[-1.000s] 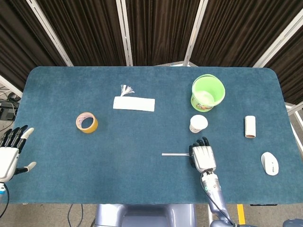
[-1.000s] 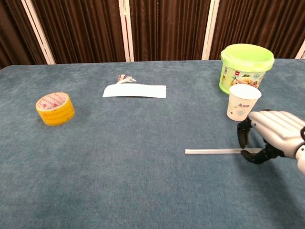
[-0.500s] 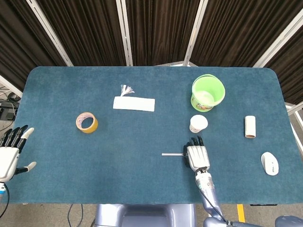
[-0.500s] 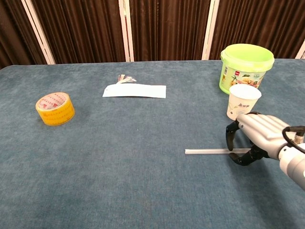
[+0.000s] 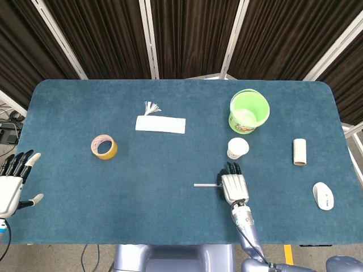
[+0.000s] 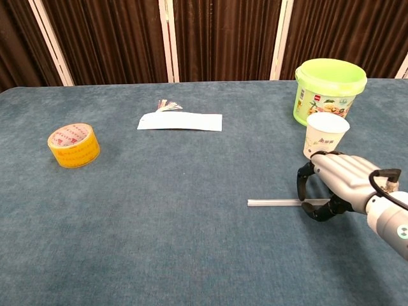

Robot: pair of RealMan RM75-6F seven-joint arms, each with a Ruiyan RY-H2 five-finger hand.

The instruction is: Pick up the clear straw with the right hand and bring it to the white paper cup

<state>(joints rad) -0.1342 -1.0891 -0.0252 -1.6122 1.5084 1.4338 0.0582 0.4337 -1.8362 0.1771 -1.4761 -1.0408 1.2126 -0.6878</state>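
Observation:
The clear straw (image 6: 274,203) lies flat on the blue table, running left to right; in the head view the straw (image 5: 205,185) shows just left of my right hand (image 5: 233,187). My right hand (image 6: 338,182) arches over the straw's right end, fingers on the far side and thumb on the near side, with a gap still visible around the straw. The white paper cup (image 6: 326,135) stands upright just behind the hand, and from the head camera the cup (image 5: 237,148) is a short way beyond the fingertips. My left hand (image 5: 11,181) hangs off the table's left edge, fingers spread, empty.
A green bucket (image 5: 248,110) stands behind the cup. A yellow tape roll (image 5: 104,147) and a white paper packet (image 5: 160,124) lie to the left. A cardboard tube (image 5: 299,152) and a white mouse (image 5: 323,196) sit at the far right.
My right hand has slid left along the straw, covering more of its right end. The straw and my left hand have stayed put.

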